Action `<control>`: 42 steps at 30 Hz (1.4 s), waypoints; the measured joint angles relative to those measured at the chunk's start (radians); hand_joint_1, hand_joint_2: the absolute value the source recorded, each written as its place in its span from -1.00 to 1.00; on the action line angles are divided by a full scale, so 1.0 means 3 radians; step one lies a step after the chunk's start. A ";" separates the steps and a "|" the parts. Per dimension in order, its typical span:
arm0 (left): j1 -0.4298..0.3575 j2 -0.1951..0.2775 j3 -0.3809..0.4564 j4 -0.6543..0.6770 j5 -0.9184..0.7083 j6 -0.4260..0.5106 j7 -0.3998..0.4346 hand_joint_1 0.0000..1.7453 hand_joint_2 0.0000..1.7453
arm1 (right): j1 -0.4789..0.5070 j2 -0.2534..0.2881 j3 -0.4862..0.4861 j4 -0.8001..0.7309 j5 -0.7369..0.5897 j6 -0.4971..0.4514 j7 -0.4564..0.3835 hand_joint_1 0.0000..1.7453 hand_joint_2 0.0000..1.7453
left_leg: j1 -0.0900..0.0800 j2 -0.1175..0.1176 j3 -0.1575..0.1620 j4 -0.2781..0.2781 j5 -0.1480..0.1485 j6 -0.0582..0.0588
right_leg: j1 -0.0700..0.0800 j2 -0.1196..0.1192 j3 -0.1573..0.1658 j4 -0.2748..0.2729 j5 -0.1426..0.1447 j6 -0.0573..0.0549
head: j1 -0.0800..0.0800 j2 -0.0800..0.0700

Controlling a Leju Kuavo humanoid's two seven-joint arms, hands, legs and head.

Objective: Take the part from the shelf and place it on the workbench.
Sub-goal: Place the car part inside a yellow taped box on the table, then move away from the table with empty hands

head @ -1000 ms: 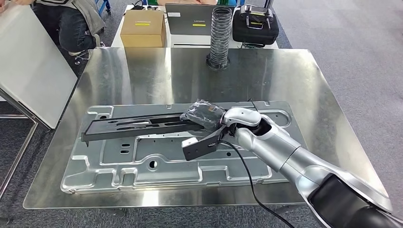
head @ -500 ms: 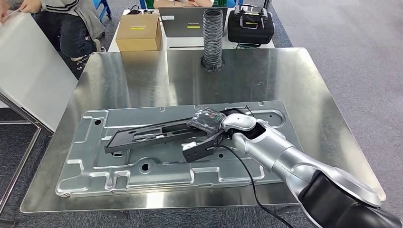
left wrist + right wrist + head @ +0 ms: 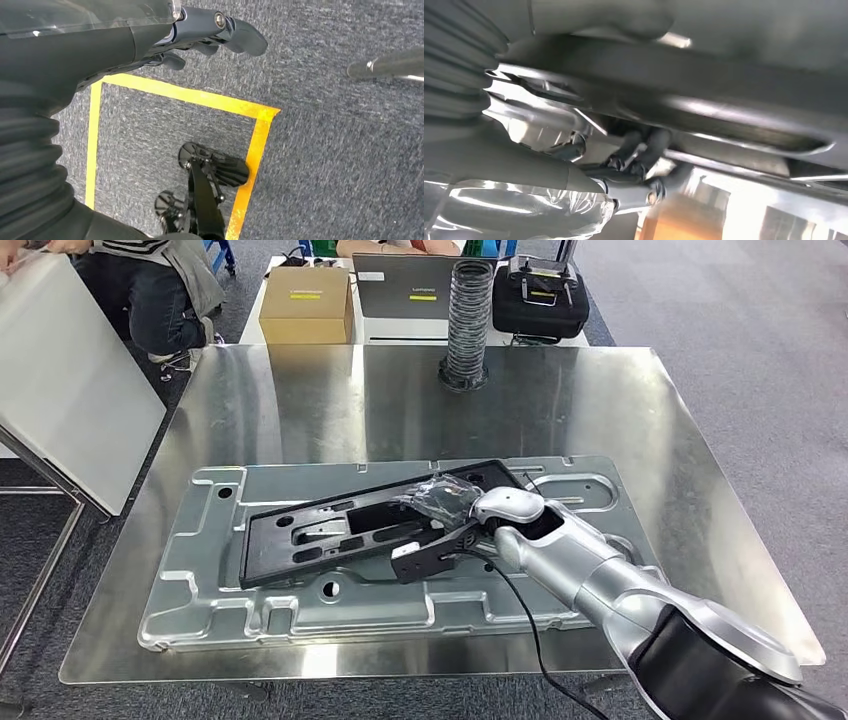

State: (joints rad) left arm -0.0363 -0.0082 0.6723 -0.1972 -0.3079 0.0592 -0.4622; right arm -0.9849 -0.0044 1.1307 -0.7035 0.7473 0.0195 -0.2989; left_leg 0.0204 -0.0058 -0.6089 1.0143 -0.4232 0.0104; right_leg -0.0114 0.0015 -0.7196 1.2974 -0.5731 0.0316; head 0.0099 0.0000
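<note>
So the bench (image 3: 600, 400) already carries the big silver stamped panel (image 3: 200, 590), lying toward its near edge. The black part (image 3: 330, 530) is pretty much there: lying nearly flat across the middle of that panel, so the carrying bit looks done. The right hand (image 3: 440, 502) has its fingers wrapped on the part's right end, so letting go and backing off is what's left, I'd say. The left hand (image 3: 210, 30) hangs over the carpet, fingers stretched out, holding nothing.

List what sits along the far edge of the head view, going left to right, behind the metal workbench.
White panel → person → cardboard box → laptop → coiled spring → black case.
</note>
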 joint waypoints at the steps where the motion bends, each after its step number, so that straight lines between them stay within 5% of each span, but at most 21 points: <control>1: 0.0000 0.0000 0.0002 0.0000 -0.0004 0.0000 -0.0003 -1.00 -1.00 | 0.0007 -0.0001 -0.0009 0.0001 -0.0042 0.0019 -0.0003 -1.00 -1.00 | -0.0002 -0.0001 0.0002 0.0002 0.0000 -0.0001 | 0.0001 0.0000 0.0059 -0.0126 0.0091 -0.0012 | 0.0000 0.0000; 3: -0.0005 -0.0001 0.0003 0.0000 -0.0013 0.0000 -0.0005 -1.00 -1.00 | 0.0008 -0.0001 -0.0049 -0.0008 -0.0161 0.0089 -0.0015 -1.00 -1.00 | -0.0008 -0.0002 0.0005 0.0005 -0.0001 -0.0008 | 0.0013 0.0001 0.0289 -0.0605 0.0312 -0.0053 | -0.0001 0.0000; 5: -0.0009 -0.0004 0.0003 0.0000 -0.0020 0.0000 -0.0004 -1.00 -1.00 | 0.0008 -0.0001 -0.0113 -0.0033 -0.0340 0.0199 -0.0038 -1.00 -1.00 | -0.0014 -0.0003 0.0002 0.0005 0.0001 -0.0036 | 0.0037 -0.0003 0.0429 -0.0917 0.0414 -0.0085 | -0.0002 0.0000; 8: -0.0010 -0.0004 0.0004 0.0000 -0.0031 0.0000 0.0001 -1.00 -1.00 | 0.0022 -0.0004 -0.0247 -0.0094 -0.0721 0.0411 -0.0100 -1.00 -1.00 | -0.0009 -0.0001 0.0003 -0.0014 0.0008 -0.0097 | 0.0043 -0.0006 0.0443 -0.0983 0.0438 -0.0120 | 0.0000 0.0000; 10: -0.0010 -0.0005 0.0005 0.0000 -0.0044 -0.0004 0.0002 -1.00 -1.00 | 0.0034 -0.0007 -0.0372 -0.0146 -0.1046 0.0568 -0.0160 -1.00 -1.00 | -0.0008 0.0001 -0.0042 0.0097 -0.0076 -0.0125 | 0.0025 -0.0008 0.0462 -0.1029 0.0466 -0.0155 | -0.0002 0.0000; 13: -0.0005 0.0005 0.0014 0.0000 -0.0052 -0.0011 0.0004 -1.00 -1.00 | 0.0081 -0.0024 -0.0621 -0.0240 -0.1671 0.0819 -0.0295 -1.00 -1.00 | -0.0005 0.0001 -0.0312 0.0710 -0.0391 -0.0149 | 0.0028 -0.0013 0.0472 -0.1046 0.0474 -0.0181 | -0.0008 0.0000; 15: 0.0006 0.0011 0.0028 0.0000 -0.0049 -0.0013 0.0004 -1.00 -1.00 | 0.0149 -0.0056 -0.0799 -0.0323 -0.2093 0.0949 -0.0393 -1.00 -1.00 | -0.0005 0.0002 -0.0415 0.0934 -0.0434 -0.0156 | 0.0033 -0.0014 0.0474 -0.1037 0.0466 -0.0185 | -0.0008 0.0000; 16: 0.0011 0.0013 0.0037 0.0000 -0.0045 -0.0013 0.0003 -1.00 -1.00 | 0.0185 -0.0076 -0.0892 -0.0377 -0.2299 0.0996 -0.0441 -1.00 -1.00 | -0.0004 0.0002 -0.0373 0.0850 -0.0359 -0.0153 | 0.0034 -0.0012 0.0475 -0.1027 0.0458 -0.0182 | -0.0009 0.0000; 19: 0.0019 0.0024 0.0082 0.0000 -0.0003 0.0000 -0.0025 -1.00 -1.00 | 0.0311 -0.0158 -0.1228 -0.0622 -0.2937 0.1022 -0.0626 -1.00 -1.00 | -0.0009 0.0001 -0.0052 0.0204 -0.0074 -0.0121 | 0.0041 -0.0008 0.0476 -0.0982 0.0418 -0.0155 | -0.0009 0.0000; 21: 0.0026 0.0028 0.0119 0.0000 0.0031 0.0015 -0.0052 -1.00 -1.00 | 0.0453 -0.0232 -0.1469 -0.0866 -0.3228 0.0876 -0.0785 -1.00 -1.00 | -0.0020 -0.0005 0.0039 0.0027 -0.0054 -0.0089 | 0.0053 -0.0011 0.0470 -0.0965 0.0403 -0.0125 | -0.0010 0.0000; 25: 0.0052 0.0022 0.0193 0.0000 0.0071 0.0052 -0.0078 -1.00 -1.00 | 0.0957 -0.0389 -0.1945 -0.1607 -0.3318 0.0196 -0.1187 -1.00 -1.00 | -0.0012 -0.0015 0.0056 -0.0012 -0.0044 -0.0016 | 0.0045 -0.0017 0.0442 -0.0877 0.0317 -0.0054 | -0.0007 0.0000; 28: 0.0055 0.0013 0.0244 0.0000 0.0092 0.0089 -0.0090 -1.00 -1.00 | 0.1557 -0.0416 -0.2378 -0.2382 -0.3048 -0.0275 -0.1326 -1.00 -1.00 | -0.0005 -0.0022 0.0065 -0.0024 -0.0046 0.0020 | 0.0025 -0.0011 0.0169 -0.0295 0.0021 -0.0006 | -0.0002 0.0000; 30: 0.0063 0.0010 0.0275 0.0000 0.0093 0.0109 -0.0093 -1.00 -1.00 | 0.2062 -0.0383 -0.2659 -0.2953 -0.2796 -0.0492 -0.1340 -1.00 -1.00 | -0.0005 -0.0035 0.0066 -0.0016 -0.0050 0.0026 | 0.0013 -0.0011 0.0017 -0.0017 -0.0053 0.0004 | -0.0002 0.0000; 31: 0.0068 0.0010 0.0285 0.0000 0.0084 0.0119 -0.0090 -1.00 -1.00 | 0.2299 -0.0354 -0.2778 -0.3220 -0.2701 -0.0576 -0.1342 -1.00 -1.00 | -0.0005 -0.0041 0.0066 -0.0010 -0.0052 0.0023 | 0.0008 -0.0011 0.0033 -0.0072 0.0006 0.0002 | -0.0003 0.0000; 35: 0.0071 0.0010 0.0305 0.0000 0.0025 0.0137 -0.0075 -1.00 -1.00 | 0.3009 -0.0246 -0.3131 -0.4089 -0.2490 -0.0864 -0.1343 -1.00 -1.00 | -0.0016 -0.0050 0.0068 0.0003 -0.0069 -0.0012 | 0.0020 -0.0012 0.0414 -0.0892 0.0385 -0.0046 | -0.0003 0.0000; 39: 0.0077 0.0010 0.0329 0.0000 -0.0019 0.0117 -0.0098 -1.00 -1.00 | 0.3469 -0.0210 -0.3255 -0.4555 -0.2349 -0.1107 -0.1341 -1.00 -1.00 | -0.0027 -0.0042 0.0079 -0.0010 -0.0078 -0.0092 | 0.0021 0.0005 0.0434 -0.0987 0.0455 -0.0111 | -0.0008 0.0000; 42: 0.0080 0.0014 0.0346 0.0000 -0.0054 0.0103 -0.0116 -1.00 -1.00 | 0.3672 -0.0198 -0.3265 -0.4700 -0.2311 -0.1231 -0.1334 -1.00 -1.00 | -0.0025 -0.0019 -0.0023 0.0334 -0.0398 -0.0129 | 0.0006 -0.0007 0.0409 -0.1034 0.0522 -0.0168 | -0.0021 0.0000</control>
State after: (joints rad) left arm -0.0124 -0.0041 0.7760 -0.1972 -0.3240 0.0902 -0.4970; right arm 0.1168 -0.0638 0.1512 -2.1136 0.0540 -0.3498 -0.6991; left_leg 0.0130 -0.0115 -0.6156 1.1144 -0.5427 -0.0282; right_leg -0.0097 -0.0005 -0.5971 0.9872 -0.4166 -0.0187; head 0.0035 -0.0001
